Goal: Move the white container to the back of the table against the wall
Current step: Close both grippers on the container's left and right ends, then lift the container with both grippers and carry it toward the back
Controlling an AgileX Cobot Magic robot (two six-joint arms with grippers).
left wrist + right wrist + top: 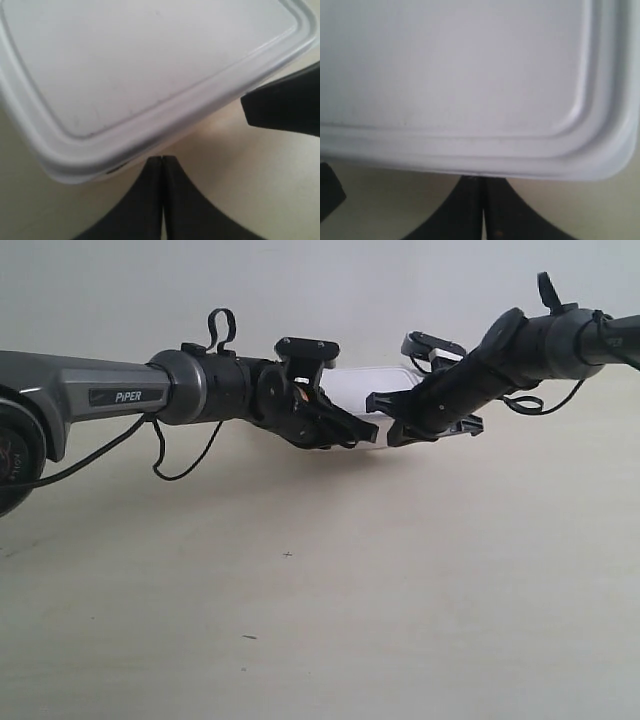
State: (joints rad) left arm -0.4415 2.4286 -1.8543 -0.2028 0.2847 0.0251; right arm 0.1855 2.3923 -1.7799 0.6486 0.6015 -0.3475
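Observation:
The white container (362,386) rests on the table (350,590) near the wall (300,280), mostly hidden behind both grippers. Its flat rimmed lid (145,60) fills the upper part of the left wrist view and also fills the upper part of the right wrist view as the lid (460,70). My left gripper (162,158), on the arm at the exterior view's left, is shut with nothing in it. Its tips are at the container's near side by a rounded corner. My right gripper (480,178) is also shut and empty, its tips just under the rim. In the exterior view the left gripper (365,432) and right gripper (392,426) nearly meet.
The other arm's black gripper (285,102) shows beside the container in the left wrist view, and a black gripper part (330,192) shows in the right wrist view. The grey arm body (80,390) spans the exterior view's left. Tiny dark specks (288,555) mark the table.

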